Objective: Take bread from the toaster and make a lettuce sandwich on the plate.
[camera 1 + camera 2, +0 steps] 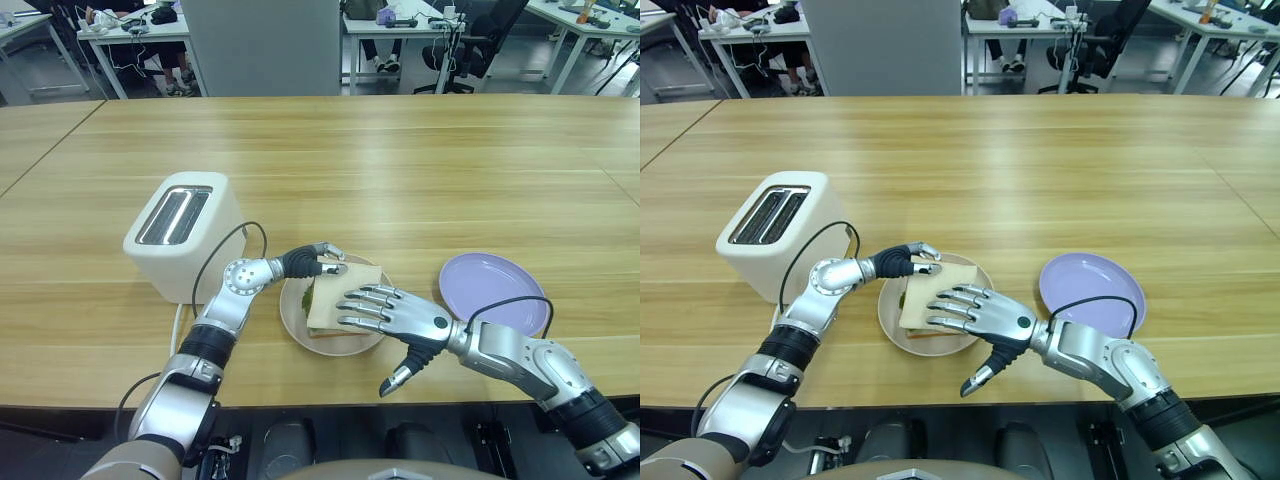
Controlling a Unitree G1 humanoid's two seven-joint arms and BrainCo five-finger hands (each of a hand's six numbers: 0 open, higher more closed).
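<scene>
A cream toaster (185, 235) stands at the left with both slots showing no bread. To its right, a beige plate (292, 326) carries a sandwich: a top bread slice (338, 288) with green lettuce (308, 298) peeking out at its left edge and another slice beneath. My left hand (316, 263) is at the sandwich's far left corner, fingers curled on the top slice's edge. My right hand (388, 312) lies over the sandwich's right side, fingers spread flat and touching the bread, thumb hanging toward the table's front edge.
An empty purple plate (495, 290) sits to the right of the beige one, with a black cable from my right arm arching over its near rim. My left arm's black cable (212, 258) loops beside the forearm. Behind the table stand desks and chairs.
</scene>
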